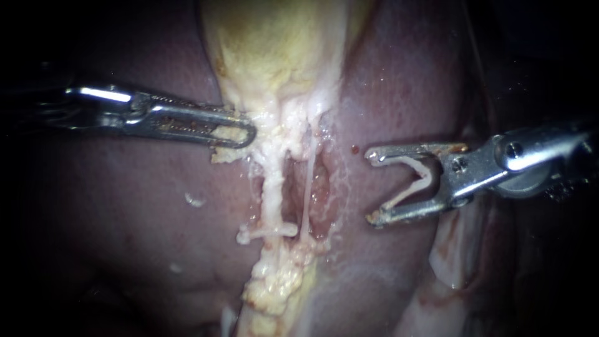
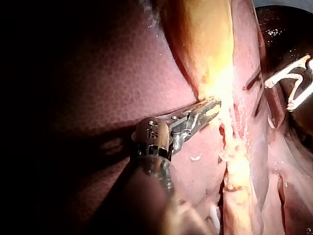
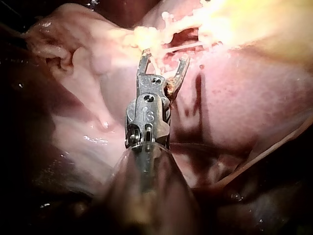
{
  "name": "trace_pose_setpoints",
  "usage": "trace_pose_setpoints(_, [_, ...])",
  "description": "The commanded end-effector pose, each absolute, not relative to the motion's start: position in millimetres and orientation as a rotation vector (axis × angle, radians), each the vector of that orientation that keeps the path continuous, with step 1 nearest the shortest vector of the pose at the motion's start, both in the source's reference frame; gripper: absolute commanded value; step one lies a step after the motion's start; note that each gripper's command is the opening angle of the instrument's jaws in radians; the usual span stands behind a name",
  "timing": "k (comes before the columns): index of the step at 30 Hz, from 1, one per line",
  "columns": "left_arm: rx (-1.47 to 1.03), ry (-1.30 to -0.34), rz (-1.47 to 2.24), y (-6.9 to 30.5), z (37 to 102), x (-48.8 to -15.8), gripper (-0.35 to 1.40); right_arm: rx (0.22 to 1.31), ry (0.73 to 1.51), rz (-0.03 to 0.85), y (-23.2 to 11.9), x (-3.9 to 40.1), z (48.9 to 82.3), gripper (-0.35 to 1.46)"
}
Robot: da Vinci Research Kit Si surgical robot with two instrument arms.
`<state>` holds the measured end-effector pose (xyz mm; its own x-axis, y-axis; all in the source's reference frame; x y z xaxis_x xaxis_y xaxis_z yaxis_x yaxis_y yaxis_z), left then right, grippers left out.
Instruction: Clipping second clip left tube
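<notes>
The liver (image 1: 125,206) fills the endoscope view; the yellowish gallbladder (image 1: 274,43) lies down its middle; my left instrument (image 1: 248,134) has its jaws clamped on pale tissue (image 1: 226,132) at the gallbladder's lower end; my right instrument (image 1: 372,186) stands apart to the right of the tubes, jaws spread wide, each bearing on a leg of the open clip (image 1: 417,181) seated between them; the left tube (image 1: 271,193), thick and white, runs below the left jaws; a fitted clip (image 1: 268,232) crosses its lower end.
</notes>
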<state>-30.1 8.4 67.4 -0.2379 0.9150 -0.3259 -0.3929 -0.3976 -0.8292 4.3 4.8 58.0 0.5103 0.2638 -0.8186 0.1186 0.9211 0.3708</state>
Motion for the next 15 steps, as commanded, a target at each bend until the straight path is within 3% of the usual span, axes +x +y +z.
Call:
trace_pose_setpoints(1, [-1.037, -0.768, 1.785, 8.4, 67.3, -30.0, -0.35, 0.408, 1.039, 0.090, 4.8, 4.4, 58.0, 0.50])
trace_pose_setpoints(15, [-1.046, -0.753, 1.725, 12.5, 59.8, -23.4, -0.35, 0.402, 1.041, 0.080, 4.7, 4.4, 57.9, 0.50])
